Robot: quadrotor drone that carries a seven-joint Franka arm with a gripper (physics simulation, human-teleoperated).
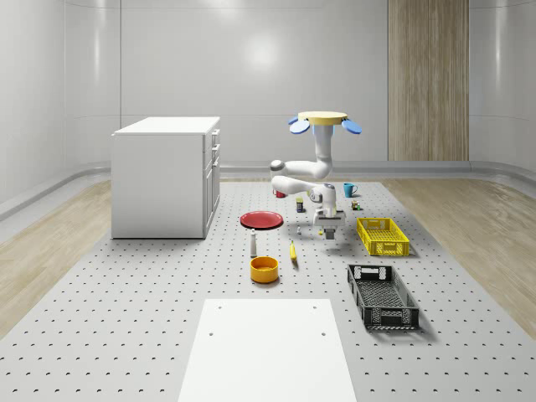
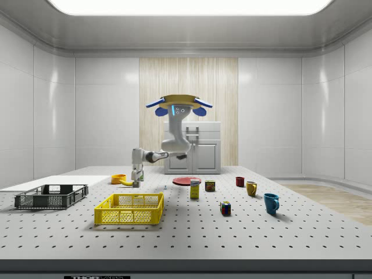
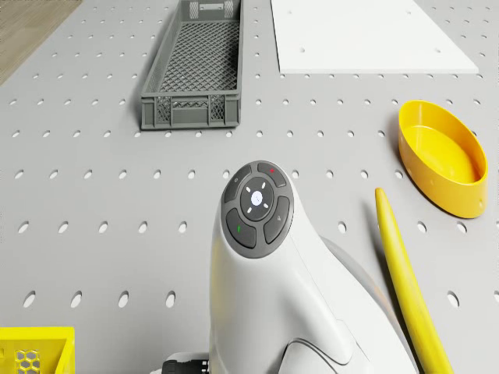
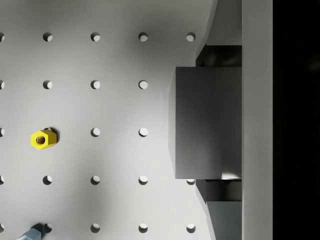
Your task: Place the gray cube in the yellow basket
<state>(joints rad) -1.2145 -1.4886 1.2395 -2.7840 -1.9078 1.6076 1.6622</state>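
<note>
In the whole-scene view the drone [image 1: 324, 119] hovered above the perforated table [image 1: 126, 285], its arm reaching down so the gripper [image 1: 330, 235] hung just left of the yellow basket [image 1: 383, 235]. The wrist view showed what others did not: the gray cube [image 4: 205, 123] sat clamped between the 2 fingers [image 4: 220, 55], lifted over the table, with a yellow nut [image 4: 42, 139] below. So the basket lay to the gripper's right in that whole-scene view.

No readable text but a partly cut-off "THORLABS" at the table's front edge; the cans' [image 2: 210, 185] labels seem too small.
</note>
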